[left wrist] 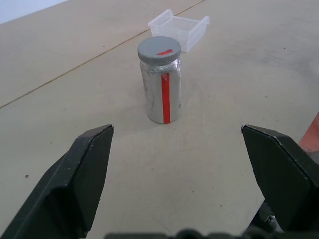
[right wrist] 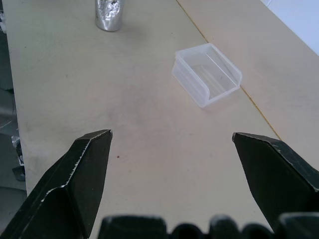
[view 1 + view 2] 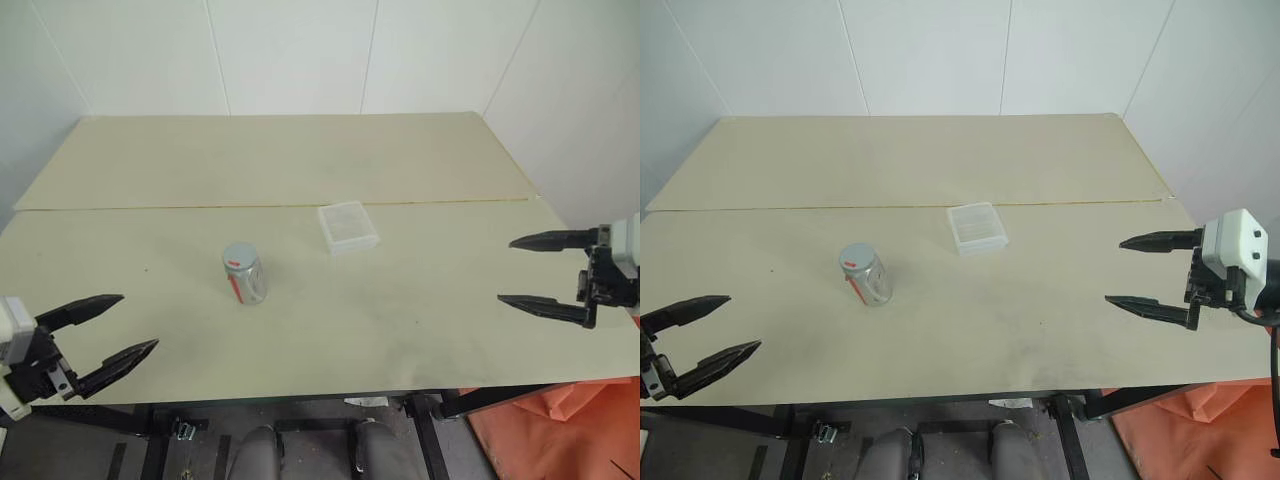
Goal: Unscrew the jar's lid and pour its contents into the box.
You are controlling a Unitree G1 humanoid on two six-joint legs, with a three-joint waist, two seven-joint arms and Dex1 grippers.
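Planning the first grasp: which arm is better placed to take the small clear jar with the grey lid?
Probably left: the left gripper, open, faces the upright jar directly; the right gripper faces the clear plastic box.

The table point(image 3: 400, 330) lay bare around the jar point(image 3: 245, 275), which stood upright left of centre with its lid point(image 3: 240, 255) on. The box point(image 3: 349, 226) sat farther and to the right, well apart from the jar, leaving a passable gap. The left gripper point(image 3: 115, 325) and right gripper point(image 3: 525, 270) hung wide open at the near corners, unobstructed lanes ahead.
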